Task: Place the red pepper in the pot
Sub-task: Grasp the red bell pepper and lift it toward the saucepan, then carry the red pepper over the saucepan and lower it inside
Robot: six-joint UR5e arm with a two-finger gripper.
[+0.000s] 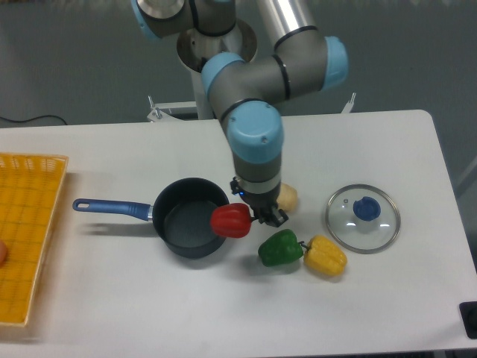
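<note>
The red pepper (231,221) is glossy and hangs at the right rim of the pot (191,217), a dark round saucepan with a blue handle (110,208) pointing left. My gripper (253,214) is shut on the red pepper from its right side. The wrist above hides most of the fingers. The pot's inside looks bare.
A green pepper (281,248) and a yellow pepper (326,255) lie right of the pot. A pale round item (285,198) sits behind the gripper. A glass lid with a blue knob (363,217) lies at the right. A yellow basket (26,233) stands at the left edge.
</note>
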